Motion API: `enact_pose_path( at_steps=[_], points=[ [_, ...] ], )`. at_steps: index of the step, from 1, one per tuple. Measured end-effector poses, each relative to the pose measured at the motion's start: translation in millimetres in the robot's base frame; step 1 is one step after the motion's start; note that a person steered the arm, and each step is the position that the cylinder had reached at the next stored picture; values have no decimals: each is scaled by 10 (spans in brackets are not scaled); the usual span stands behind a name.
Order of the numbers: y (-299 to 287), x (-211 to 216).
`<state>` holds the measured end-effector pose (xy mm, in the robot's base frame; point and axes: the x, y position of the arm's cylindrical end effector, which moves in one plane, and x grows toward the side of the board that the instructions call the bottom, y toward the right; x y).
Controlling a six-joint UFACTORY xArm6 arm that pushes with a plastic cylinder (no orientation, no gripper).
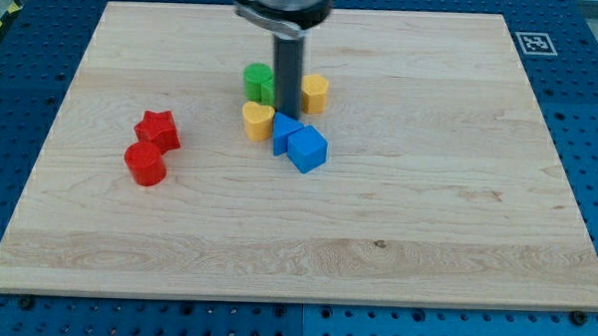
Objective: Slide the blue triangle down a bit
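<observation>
The blue triangle (282,134) lies near the board's middle, partly behind a blue cube (308,149) that touches it on the view's right. My tip (286,116) stands just above the triangle's top edge, touching or nearly touching it. A yellow heart (258,120) sits right beside the triangle on the view's left. A green block (258,83) and a yellow block (315,93) flank the rod just above.
A red star (158,130) and a red cylinder (145,165) sit together at the view's left. The wooden board (427,212) lies on a blue pegboard table. A black-and-white marker (533,42) is at the board's top right corner.
</observation>
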<state>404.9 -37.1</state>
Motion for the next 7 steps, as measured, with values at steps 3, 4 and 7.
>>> enact_pose_path(
  at_steps=[3,4,7],
  points=[
    [-189,-125],
    [197,-99],
    [214,191]
  ],
)
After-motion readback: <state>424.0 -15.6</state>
